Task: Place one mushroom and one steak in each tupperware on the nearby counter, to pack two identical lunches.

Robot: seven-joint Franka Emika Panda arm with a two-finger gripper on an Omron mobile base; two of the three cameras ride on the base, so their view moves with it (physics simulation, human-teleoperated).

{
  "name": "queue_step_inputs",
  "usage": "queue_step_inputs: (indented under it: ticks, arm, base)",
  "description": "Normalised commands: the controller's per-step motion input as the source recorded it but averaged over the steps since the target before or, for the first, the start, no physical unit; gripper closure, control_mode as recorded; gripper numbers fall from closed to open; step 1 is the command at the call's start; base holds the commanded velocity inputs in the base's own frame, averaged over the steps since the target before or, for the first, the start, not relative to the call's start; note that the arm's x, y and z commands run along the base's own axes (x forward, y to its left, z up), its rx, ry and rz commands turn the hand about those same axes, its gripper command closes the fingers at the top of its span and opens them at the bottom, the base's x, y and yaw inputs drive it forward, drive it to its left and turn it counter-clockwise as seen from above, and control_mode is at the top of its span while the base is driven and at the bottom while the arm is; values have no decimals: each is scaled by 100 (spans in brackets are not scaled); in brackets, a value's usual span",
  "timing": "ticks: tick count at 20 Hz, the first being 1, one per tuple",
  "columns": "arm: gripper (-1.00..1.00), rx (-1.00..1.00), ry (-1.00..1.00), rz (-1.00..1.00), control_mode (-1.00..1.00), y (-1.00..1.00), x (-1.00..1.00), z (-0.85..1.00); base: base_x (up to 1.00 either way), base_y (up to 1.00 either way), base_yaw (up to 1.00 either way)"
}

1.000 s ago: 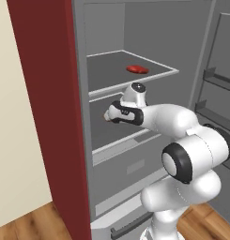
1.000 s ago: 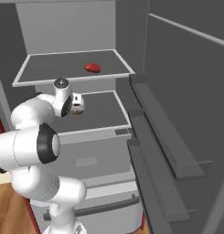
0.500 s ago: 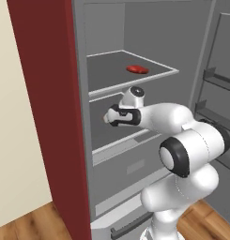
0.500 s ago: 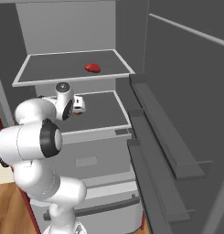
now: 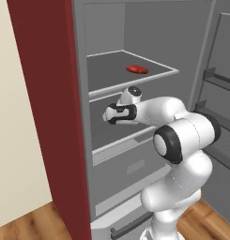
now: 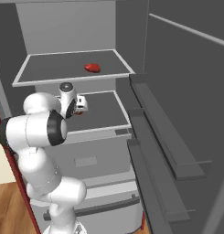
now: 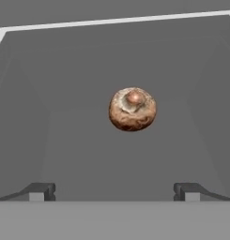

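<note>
Hand view shows the small round orange-brown mushroom point(image 7: 133, 108) lying on the grey fridge shelf point(image 7: 65, 140), ahead of the released pincer point(image 7: 114, 191), slightly right of centre. Best to advance straight, nudge right, then close gently across its cap.

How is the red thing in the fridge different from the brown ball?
The steak is red and flat; the mushroom is brown and round. The steak lies on the upper shelf; the mushroom sits ahead of the open tool. Neither is held.
</note>
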Motion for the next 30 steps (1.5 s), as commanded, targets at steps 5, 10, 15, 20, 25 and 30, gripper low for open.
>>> queue_step_inputs:
  ticks: [5,10,15,20,25,30]
  arm:
    - [-100,0,0,0,-100,0,29,-30]
    - [-100,0,-1,-1,-100,0,46,-23]
    - [-100,0,-2,0,-100,4,55,-24]
    - [-100,0,-3,-1,-100,8,64,-26]
    - [100,0,-1,0,-100,13,27,-23]
    - [100,0,0,0,-100,0,0,0]
  base:
    - [0,0,0]
    - [0,0,0]
    - [0,0,0]
    - [0,0,0]
    - [0,0,0]
    - [0,0,0]
